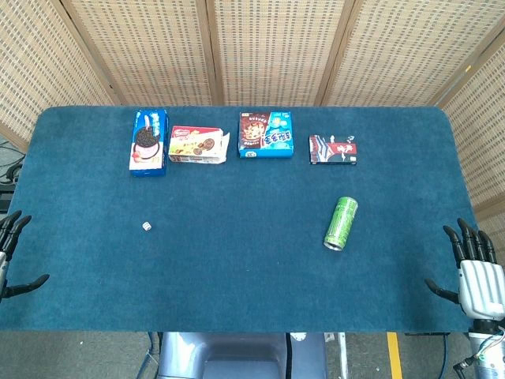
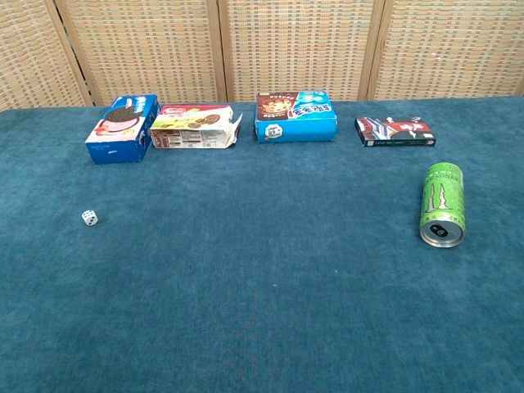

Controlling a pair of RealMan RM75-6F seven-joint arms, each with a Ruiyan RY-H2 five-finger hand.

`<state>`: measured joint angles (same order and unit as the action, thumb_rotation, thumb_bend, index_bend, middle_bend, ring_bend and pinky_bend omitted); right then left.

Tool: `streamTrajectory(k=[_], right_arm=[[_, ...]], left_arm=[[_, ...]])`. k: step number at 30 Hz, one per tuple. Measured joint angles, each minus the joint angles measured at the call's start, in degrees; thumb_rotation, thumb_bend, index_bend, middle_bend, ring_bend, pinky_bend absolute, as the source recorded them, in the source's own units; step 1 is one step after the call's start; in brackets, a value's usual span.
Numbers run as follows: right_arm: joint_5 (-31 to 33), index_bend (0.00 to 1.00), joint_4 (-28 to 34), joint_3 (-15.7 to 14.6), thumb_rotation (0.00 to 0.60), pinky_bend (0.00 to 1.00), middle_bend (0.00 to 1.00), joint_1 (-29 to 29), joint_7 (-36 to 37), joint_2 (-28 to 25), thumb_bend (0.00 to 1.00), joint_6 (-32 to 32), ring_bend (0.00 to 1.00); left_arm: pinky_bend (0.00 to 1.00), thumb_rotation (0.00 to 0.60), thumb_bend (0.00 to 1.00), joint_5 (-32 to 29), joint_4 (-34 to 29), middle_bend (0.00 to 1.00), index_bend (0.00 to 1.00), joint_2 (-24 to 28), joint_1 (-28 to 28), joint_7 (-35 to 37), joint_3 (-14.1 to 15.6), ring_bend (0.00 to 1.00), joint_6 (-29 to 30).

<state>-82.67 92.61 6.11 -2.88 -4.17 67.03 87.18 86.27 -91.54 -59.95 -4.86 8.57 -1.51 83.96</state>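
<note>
The right hand (image 1: 476,272) hung at the near right edge of the desk (image 1: 237,268), fingers spread and pointing away from the robot, holding nothing. The left hand (image 1: 12,253) showed only partly at the near left edge, its dark fingers also apart and empty. Neither hand appeared in the chest view.

Nearest the right hand lay a green can (image 1: 341,223) on its side on the blue cloth, its top end turned toward the robot, well apart from the fingers. A small white die (image 1: 147,227) sat alone on the left half, nearer the left hand but likewise well clear of it.

Along the far edge stood a row of boxes: a blue cookie box (image 1: 147,142), touching or just beside a yellow and red biscuit box (image 1: 196,146) with its end flap open, then a blue snack box (image 1: 267,134), and further right a flat dark box (image 1: 333,149).

Judged from this, the work stood at its outset, with both hands parked and nothing grasped. Taking the can would call for a reach forward and inward by the right hand, and a grip across the round side that keeps it from rolling.
</note>
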Motion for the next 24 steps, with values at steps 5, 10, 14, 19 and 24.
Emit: streamTrajectory(k=[5, 10, 14, 19, 24], right_arm=[[0.03, 0.1, 0.08, -0.02, 0.6, 0.0, 0.0, 0.03, -0.01, -0.04, 0.0, -0.01, 0.0], [0.03, 0.1, 0.14, 0.01, 0.6, 0.0, 0.0, 0.11, 0.13, -0.05, 0.0, 0.13, 0.0], [0.16, 0.1, 0.15, 0.04, 0.6, 0.0, 0.0, 0.04, 0.23, -0.04, 0.0, -0.1, 0.0], [0.27, 0.1, 0.21, 0.1, 0.6, 0.0, 0.0, -0.17, 0.3, -0.07, 0.0, -0.49, 0.0], [0.58, 0.1, 0.27, 0.12, 0.6, 0.0, 0.0, -0.26, 0.62, -0.17, 0.0, -0.91, 0.0]], left_arm=[[0.0, 0.6, 0.03, -0.39, 0.04, 0.0, 0.0, -0.06, -0.22, -0.25, -0.01, 0.0, -0.68], [0.0, 0.6, 0.07, -0.81, 0.09, 0.0, 0.0, -0.31, -0.6, -0.97, -0.05, 0.0, -1.57], [0.0, 0.6, 0.16, -1.45, 0.08, 0.0, 0.0, -0.47, -1.47, -1.4, -0.21, 0.0, -3.44], [0.0, 0.6, 0.29, -2.57, 0.35, 0.0, 0.15, -0.91, -4.97, -1.88, -1.03, 0.0, -9.45], [0.0, 0.6, 0.38, -3.75, 3.18, 0.0, 0.28, -3.43, -11.3, -2.47, -2.66, 0.0, -18.25]])
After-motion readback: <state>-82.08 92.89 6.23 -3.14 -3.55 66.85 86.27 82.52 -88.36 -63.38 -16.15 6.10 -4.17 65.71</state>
